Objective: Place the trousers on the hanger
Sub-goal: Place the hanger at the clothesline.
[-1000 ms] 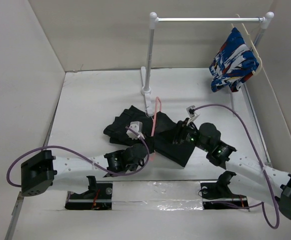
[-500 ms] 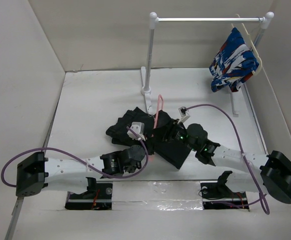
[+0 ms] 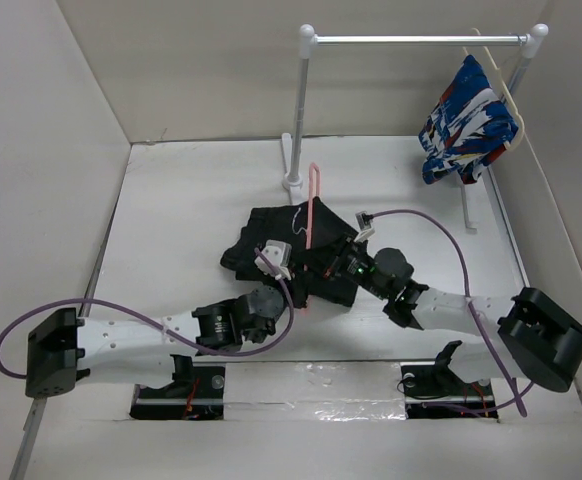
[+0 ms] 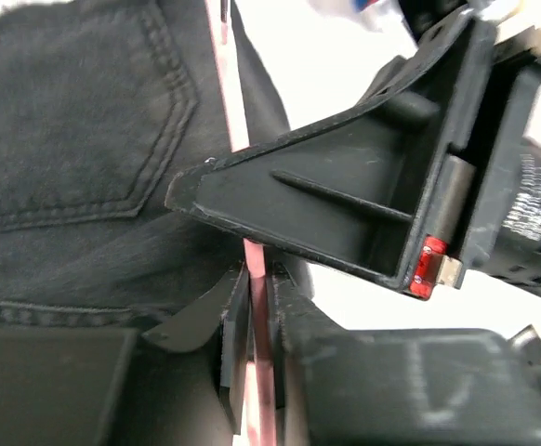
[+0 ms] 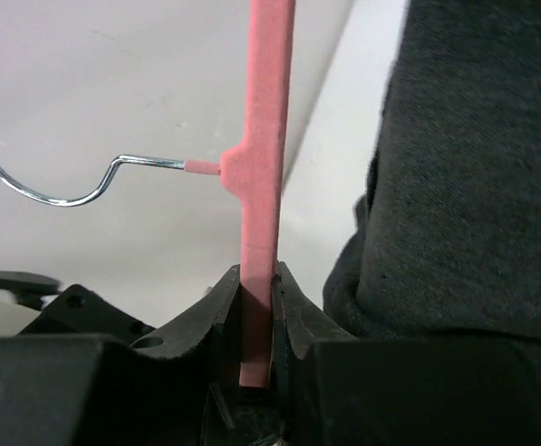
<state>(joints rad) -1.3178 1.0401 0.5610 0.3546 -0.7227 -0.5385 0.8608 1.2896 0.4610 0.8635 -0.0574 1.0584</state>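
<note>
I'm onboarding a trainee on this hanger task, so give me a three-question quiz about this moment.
1. True or false: the trousers hang from the rail.
2. What is the right gripper shut on? A) the hanger, at its pink bar B) its metal hook C) the trousers
3. Fill in: the left gripper is shut on the ____.
Key: 1 false, they hang on the hanger; 2 A; 3 hanger.
</note>
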